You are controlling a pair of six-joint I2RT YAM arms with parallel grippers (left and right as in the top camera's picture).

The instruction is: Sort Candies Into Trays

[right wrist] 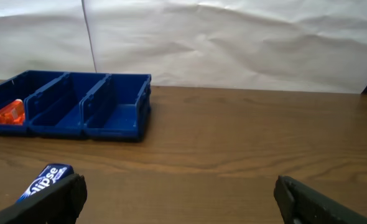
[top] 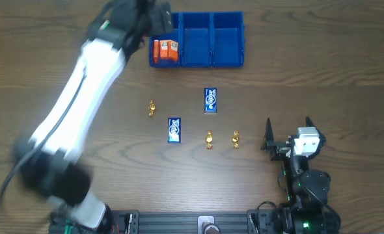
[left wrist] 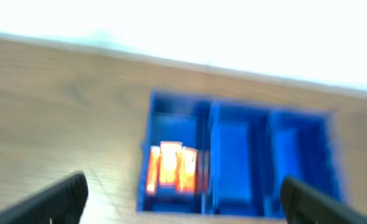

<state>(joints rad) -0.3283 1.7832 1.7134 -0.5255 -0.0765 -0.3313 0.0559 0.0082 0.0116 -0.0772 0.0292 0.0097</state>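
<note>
On the wood-grain table [top: 244,188], a three-compartment blue tray [top: 211,64] holds orange candies [top: 166,51].

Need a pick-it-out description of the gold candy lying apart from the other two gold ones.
Find the blue three-bin tray at the far edge of the table; its left bin holds orange candies. Straight toward the near edge from that bin lies one gold candy, left of both blue packets. The other two gold candies sit paired farther right.

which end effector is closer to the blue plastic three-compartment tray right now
Left. The left end effector is up by the blue plastic three-compartment tray; the right end effector sits far off, beside a gold-wrapped candy.
</note>
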